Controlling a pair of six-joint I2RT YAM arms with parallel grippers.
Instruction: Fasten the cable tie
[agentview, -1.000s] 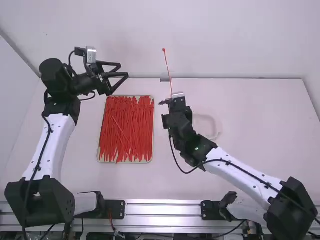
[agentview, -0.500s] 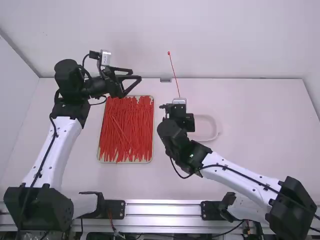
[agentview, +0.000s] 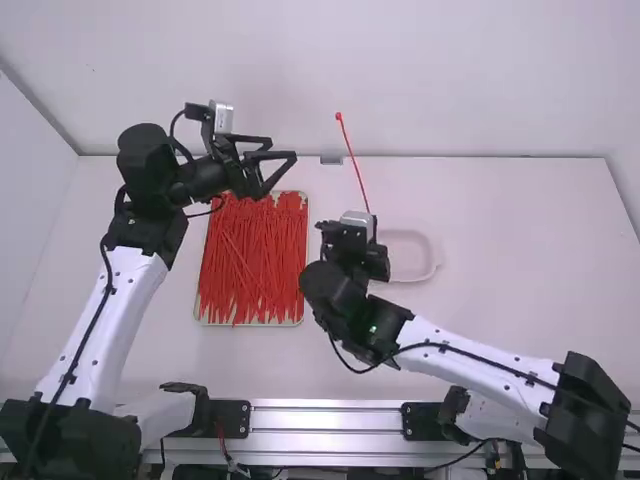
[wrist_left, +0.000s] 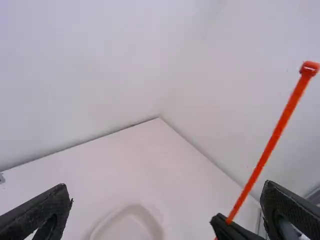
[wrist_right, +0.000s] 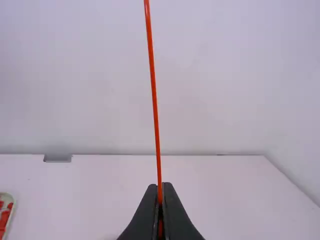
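A single red cable tie stands nearly upright above the table, its head at the top. My right gripper is shut on its lower end. In the right wrist view the tie rises straight out of the closed fingers. My left gripper hangs open in the air to the left of the tie, over the far end of the tray, holding nothing. In the left wrist view the tie slants up beside one of the spread fingers, with its head at the top.
A flat tray with dozens of red cable ties lies left of the middle. A pale rounded shallow dish rests on the table to the right of my right gripper. A small metal bracket sits at the table's far edge.
My left gripper has swung right, toward the upright tie. My right arm has drawn back toward the camera, and the tie now leans a little more.
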